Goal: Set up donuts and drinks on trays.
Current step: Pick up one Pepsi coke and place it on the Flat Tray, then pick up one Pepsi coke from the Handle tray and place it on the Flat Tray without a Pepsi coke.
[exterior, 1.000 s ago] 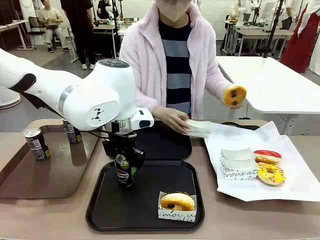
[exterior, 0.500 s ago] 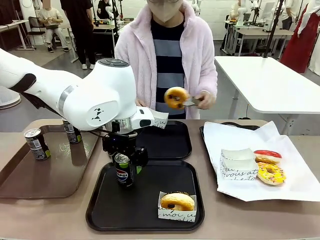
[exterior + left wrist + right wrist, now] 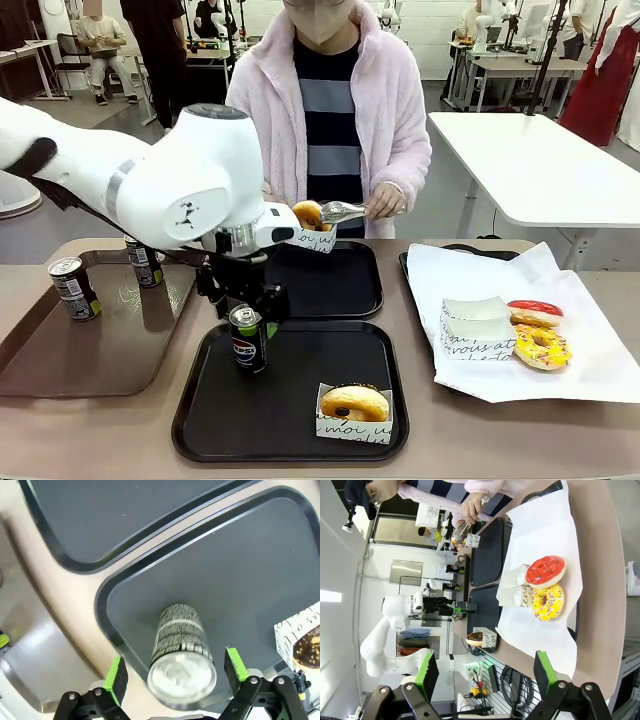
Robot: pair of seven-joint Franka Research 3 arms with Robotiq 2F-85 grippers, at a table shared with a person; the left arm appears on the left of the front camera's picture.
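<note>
A Pepsi can (image 3: 248,339) stands upright at the back left of the near black tray (image 3: 300,420). My left gripper (image 3: 245,303) hovers open just above it. From the left wrist the can (image 3: 182,650) sits between my spread green pads (image 3: 116,680), untouched. A chocolate-glazed donut in a paper sleeve (image 3: 353,409) lies at this tray's front right. Over the far black tray (image 3: 335,290) the person holds a donut (image 3: 308,213) in tongs at a printed sleeve. My right gripper (image 3: 486,672) is open, far off, holding nothing.
A glossy brown tray (image 3: 60,365) at the left carries two more cans (image 3: 74,288). At the right, a tray lined with white paper (image 3: 590,370) holds a red donut (image 3: 535,309), a yellow sprinkled donut (image 3: 541,347) and an empty sleeve (image 3: 476,330).
My left gripper let go of the can and rose above it. The person carried the donut in tongs from the right to the sleeve over the far tray.
</note>
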